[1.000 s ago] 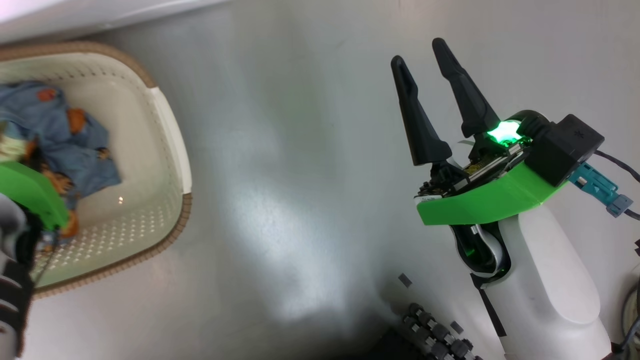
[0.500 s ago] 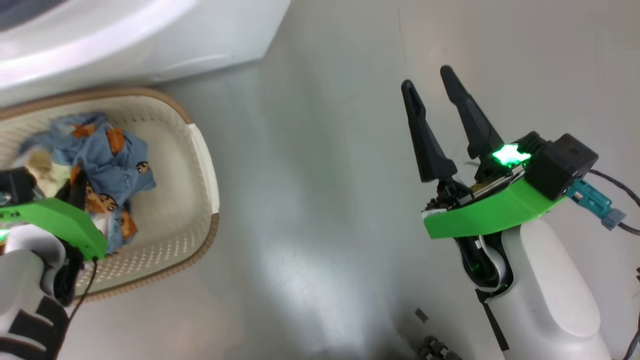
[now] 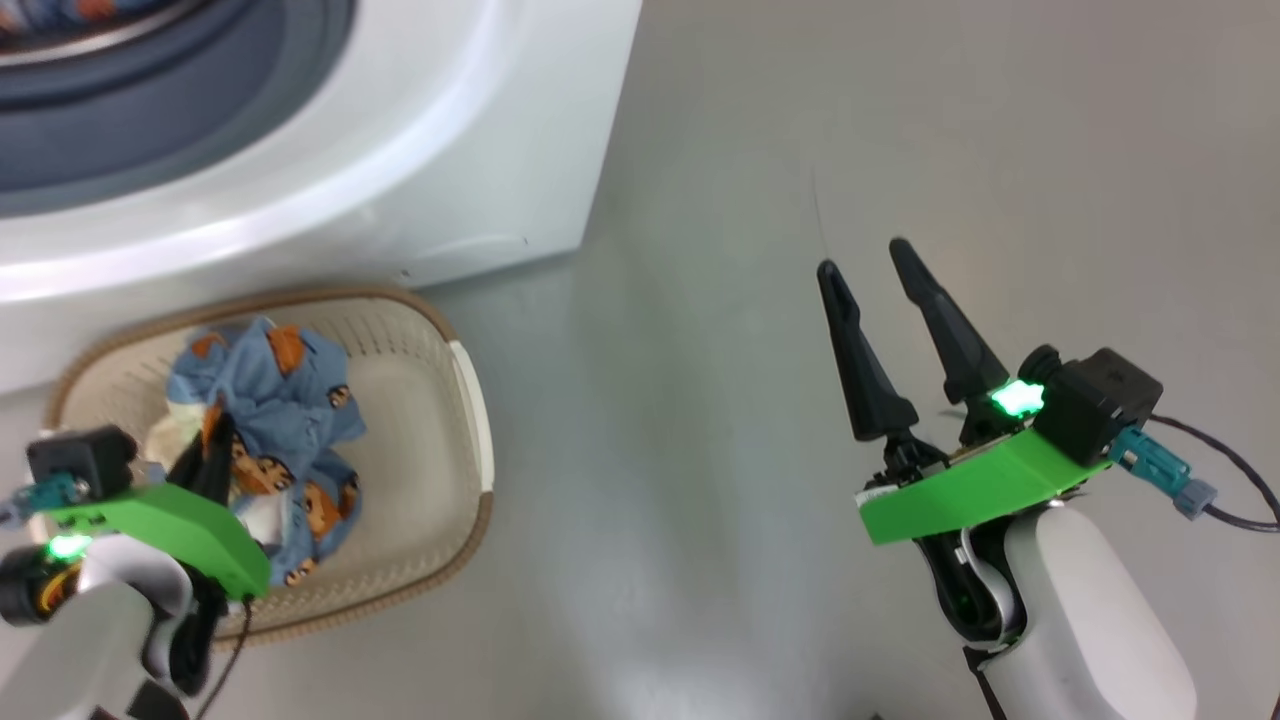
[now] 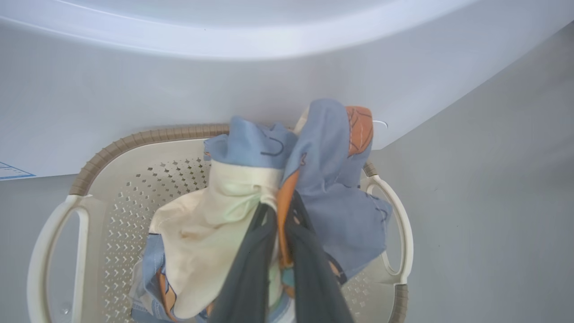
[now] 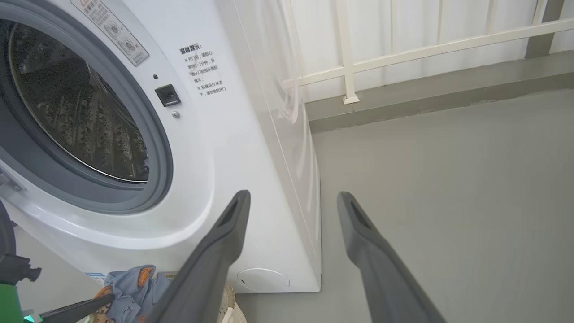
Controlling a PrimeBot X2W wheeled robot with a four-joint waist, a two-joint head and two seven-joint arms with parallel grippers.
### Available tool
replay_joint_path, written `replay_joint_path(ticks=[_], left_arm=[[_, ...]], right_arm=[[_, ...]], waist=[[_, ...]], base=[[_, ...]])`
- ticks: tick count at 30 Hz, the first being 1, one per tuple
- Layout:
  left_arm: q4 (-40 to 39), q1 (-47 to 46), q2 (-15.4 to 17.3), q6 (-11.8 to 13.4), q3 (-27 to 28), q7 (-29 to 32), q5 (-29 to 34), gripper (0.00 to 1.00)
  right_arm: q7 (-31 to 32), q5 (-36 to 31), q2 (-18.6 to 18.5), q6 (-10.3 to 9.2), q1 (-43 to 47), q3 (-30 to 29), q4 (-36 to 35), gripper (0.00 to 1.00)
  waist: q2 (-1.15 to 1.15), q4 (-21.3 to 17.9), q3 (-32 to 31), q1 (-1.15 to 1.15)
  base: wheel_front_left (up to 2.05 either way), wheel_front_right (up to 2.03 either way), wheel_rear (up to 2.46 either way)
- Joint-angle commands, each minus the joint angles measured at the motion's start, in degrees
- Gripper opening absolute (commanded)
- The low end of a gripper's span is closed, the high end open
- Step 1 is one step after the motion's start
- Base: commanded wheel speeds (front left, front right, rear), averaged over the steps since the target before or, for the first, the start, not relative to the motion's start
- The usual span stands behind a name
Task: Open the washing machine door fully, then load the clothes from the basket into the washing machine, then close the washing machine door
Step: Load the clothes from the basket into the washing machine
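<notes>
The cream basket [image 3: 470, 400] with its brown rim sits on the floor against the front of the white washing machine [image 3: 420, 170]. My left gripper [image 3: 218, 425] is shut on the light blue and cream clothes [image 3: 275, 400]. In the left wrist view the clothes [image 4: 327, 179] hang bunched around my fingertips [image 4: 278, 202], above the basket [image 4: 134, 141]. My right gripper [image 3: 864, 257] stands open over bare floor, right of the machine, nothing between its fingers. The right wrist view shows the steel drum [image 5: 76, 112] open inside its grey gasket [image 5: 157, 148]. The washing machine door is out of view.
Grey floor [image 3: 700, 350] stretches right of the machine and basket. A white railing [image 5: 403, 45] on a low kerb runs behind the machine. A cable [image 3: 1230, 480] trails from my right wrist.
The head camera has shifted, bringing the washing machine's front and gasket into view. My left gripper stays shut on the clothes, now bunched higher over the basket. The right gripper stays open.
</notes>
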Motion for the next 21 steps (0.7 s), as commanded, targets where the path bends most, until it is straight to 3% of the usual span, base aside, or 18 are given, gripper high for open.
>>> replay_joint_path(ticks=[1, 21], left_arm=[[-1.5, 1.6, 1.9, -0.1, 1.8, -0.8, 0.3, 0.00], [-27.0, 17.7, 0.0, 6.5, 9.4, -1.3, 7.2, 0.00]], right_arm=[[-0.3, -0.8, 0.1, 0.09, 1.8, 0.8, -1.0, 1.00], [-0.3, 0.6, -4.9, 0.09, 9.2, 0.8, 1.3, 1.00]], waist=[[0.00, 1.9, -5.2, 0.00], [0.00, 5.1, -20.4, 0.00]], base=[[0.00, 0.00, 0.00], [0.00, 0.00, 0.00]])
